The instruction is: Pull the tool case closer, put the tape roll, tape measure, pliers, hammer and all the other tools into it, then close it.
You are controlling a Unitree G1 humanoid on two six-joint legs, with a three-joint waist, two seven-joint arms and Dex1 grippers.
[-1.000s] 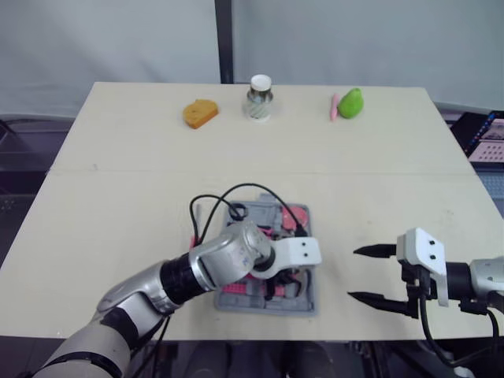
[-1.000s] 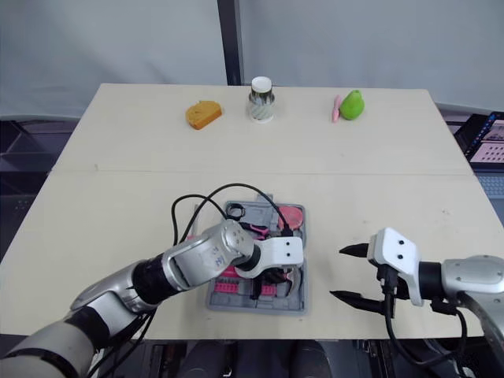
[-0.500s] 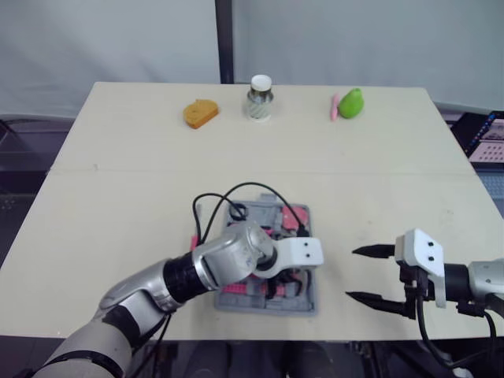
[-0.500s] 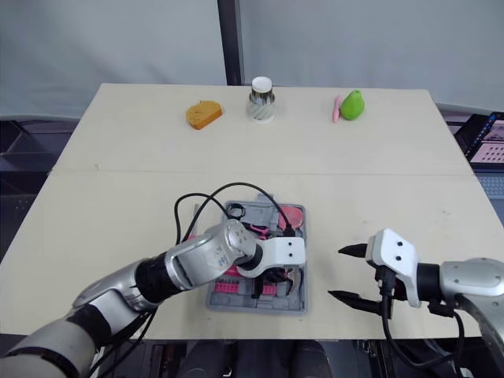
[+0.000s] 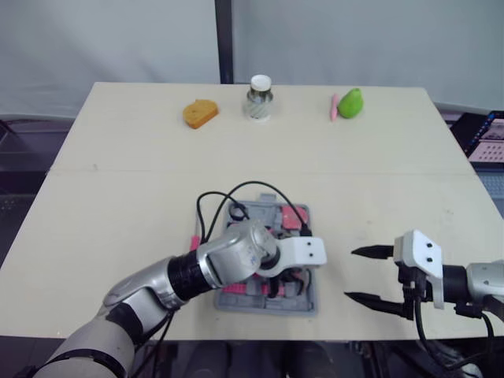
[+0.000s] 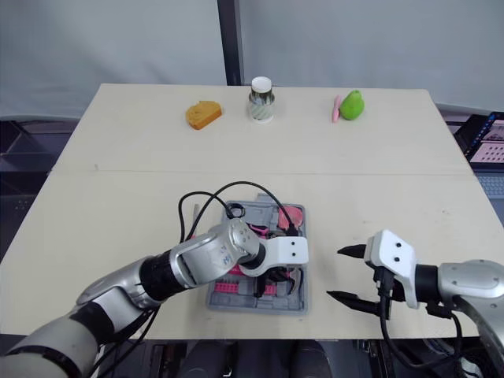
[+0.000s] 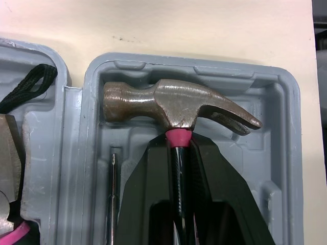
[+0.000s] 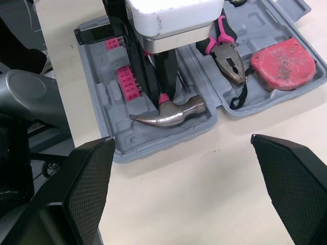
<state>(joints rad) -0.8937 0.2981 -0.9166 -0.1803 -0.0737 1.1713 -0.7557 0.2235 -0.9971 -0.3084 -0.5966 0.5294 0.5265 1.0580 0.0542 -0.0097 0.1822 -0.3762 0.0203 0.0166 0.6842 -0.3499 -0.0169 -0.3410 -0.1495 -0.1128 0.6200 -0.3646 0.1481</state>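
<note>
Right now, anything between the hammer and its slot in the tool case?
Nothing visible. The hammer already lies with its head in the moulded recess of the tool case, the left gripper shut on its handle.

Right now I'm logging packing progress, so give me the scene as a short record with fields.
container: grey plastic tool case, open, lying flat
holding: left hand shut on the shaft of the steel-headed hammer, head lying in the case's moulded recess
already inside: pink-handled pliers, red tape measure
idle: right hand open, above the beige table beside the case
</note>
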